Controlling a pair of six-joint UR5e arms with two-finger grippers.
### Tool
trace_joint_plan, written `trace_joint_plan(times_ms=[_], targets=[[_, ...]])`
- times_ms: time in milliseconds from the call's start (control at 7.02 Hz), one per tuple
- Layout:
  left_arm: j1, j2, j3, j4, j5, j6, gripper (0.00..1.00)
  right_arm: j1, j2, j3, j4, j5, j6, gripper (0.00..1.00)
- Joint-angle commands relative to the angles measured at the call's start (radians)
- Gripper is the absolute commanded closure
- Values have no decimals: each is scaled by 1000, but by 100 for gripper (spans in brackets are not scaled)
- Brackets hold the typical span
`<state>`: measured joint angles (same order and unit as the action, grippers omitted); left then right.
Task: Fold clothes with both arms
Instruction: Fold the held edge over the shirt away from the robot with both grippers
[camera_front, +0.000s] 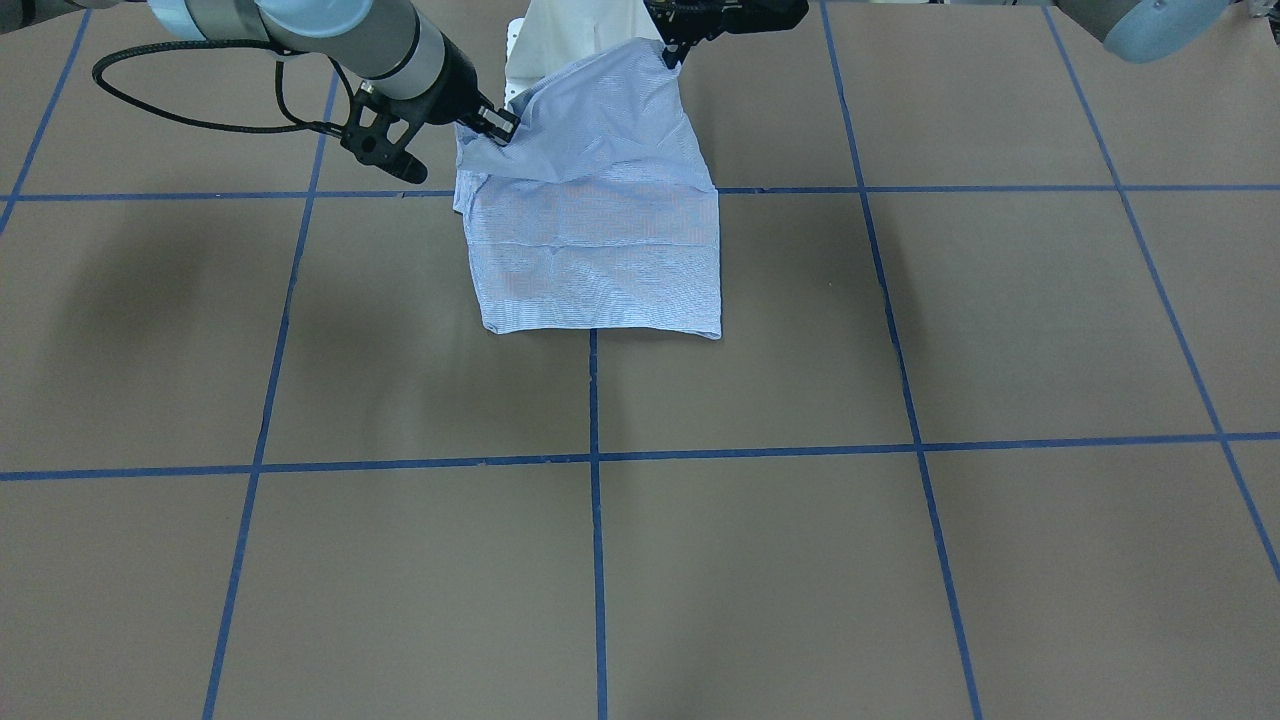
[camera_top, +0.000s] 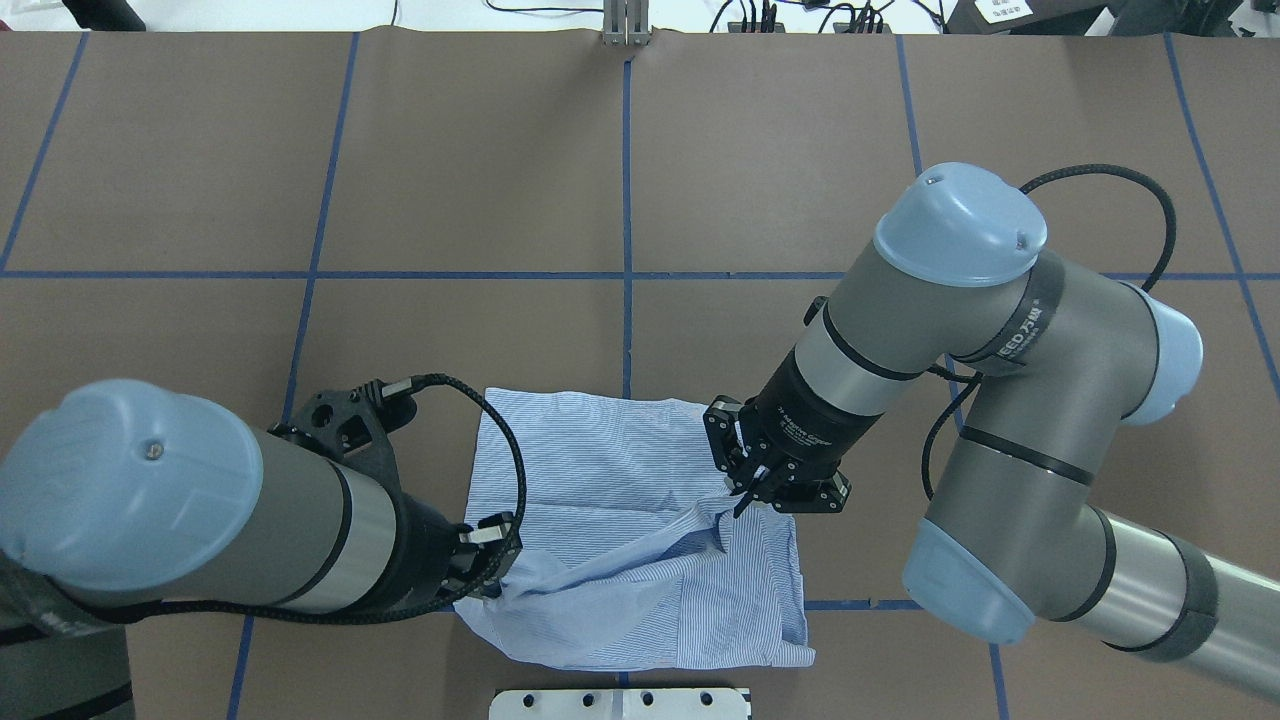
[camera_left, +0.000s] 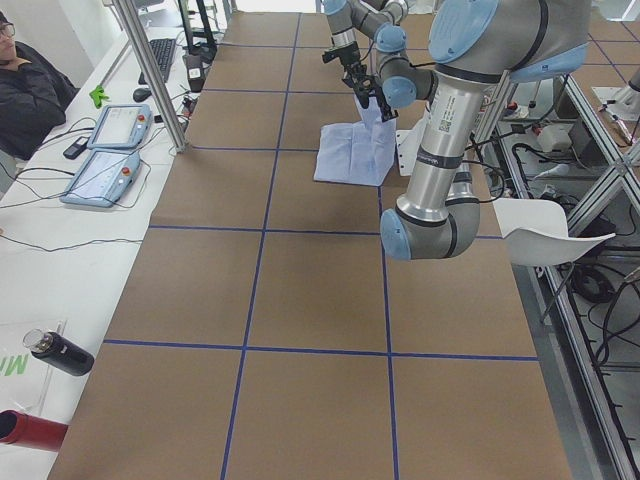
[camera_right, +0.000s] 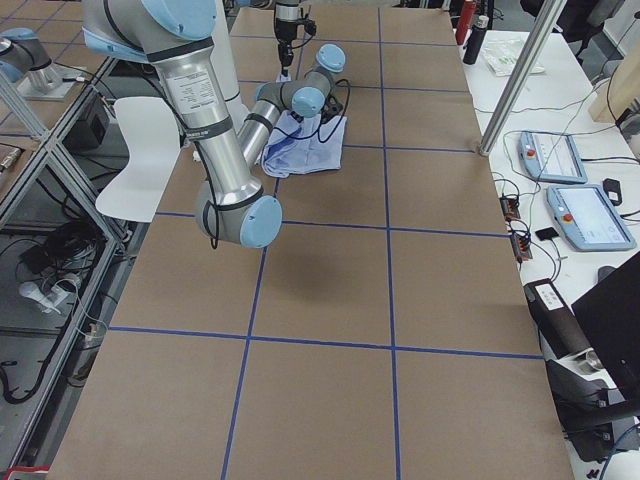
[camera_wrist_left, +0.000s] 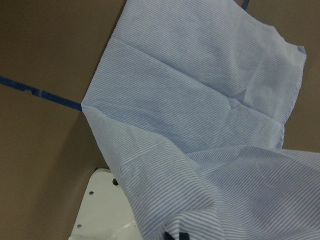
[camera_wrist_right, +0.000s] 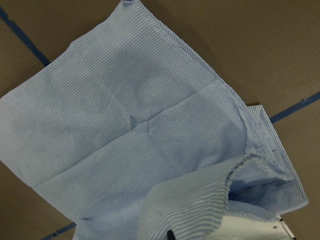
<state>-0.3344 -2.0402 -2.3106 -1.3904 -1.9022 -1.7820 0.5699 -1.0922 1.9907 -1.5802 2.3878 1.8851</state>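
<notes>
Shirt (camera_top: 600, 470) folded on table (camera_top: 800, 150), robot-side edge lifted. Left gripper (camera_top: 495, 580) clamped on shirt's left corner. Right gripper (camera_top: 738, 495) clamped on shirt's right edge.

Light blue-and-white finely striped shirt (camera_top: 600, 470), folded to a rough rectangle, lying on brown surface (camera_top: 480, 180) close to robot's side. Far half flat, one cross crease. Near edge raised and bunched at two spots. Left gripper (camera_top: 497, 578) jaws pinched on near-left corner; right gripper (camera_top: 738, 497) jaws pinched on right-side fold. Grey left arm (camera_top: 200, 520) and right arm (camera_top: 950, 330), light blue caps, reaching in low.
</notes>
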Motion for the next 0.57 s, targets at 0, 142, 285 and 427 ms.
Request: trace_joint_plan(times_ms=[0,142,285,427], targets=[[-72,0,52,-8,0,27,100,1,14,-42,3,-27,-20,100],[-90,0,107,-78,0,36,100,1,26,-64,5,-45,-26,100],[-95,-1,176,-173,0,35,100,1,55,-97,6,-56,-27,100],[-109,-1,239,-247,0,35,100,5,72,-121,8,-62,-27,100]])
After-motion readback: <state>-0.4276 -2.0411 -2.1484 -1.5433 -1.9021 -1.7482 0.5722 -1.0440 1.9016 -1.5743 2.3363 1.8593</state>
